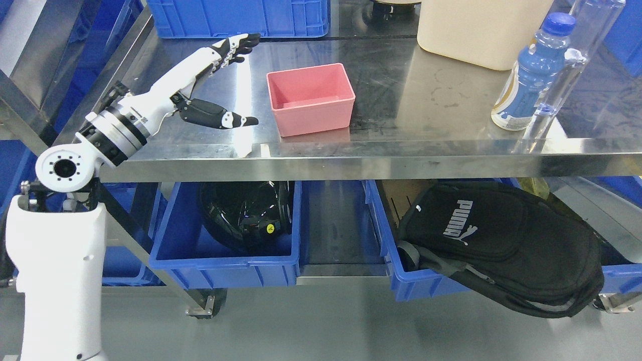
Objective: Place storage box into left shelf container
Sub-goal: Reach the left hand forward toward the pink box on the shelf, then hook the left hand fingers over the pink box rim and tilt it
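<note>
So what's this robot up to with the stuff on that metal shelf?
The robot's left hand is stretched out over the steel shelf top, fingers spread, just left of a pink box and not touching it. The box sits empty and upright. Below, on the lower level, the left blue bin already has a black helmet in it, and a black backpack spills out of the bin to the right. The box hasn't been picked up yet.

A scuffed steel counter [401, 95] carries a pink storage box [310, 99] near its front edge, a blue-capped bottle [532, 75] and a clear bottle [567, 70] at the right, a cream container [481, 30] behind them, and a blue crate [241, 17] at the back left
</note>
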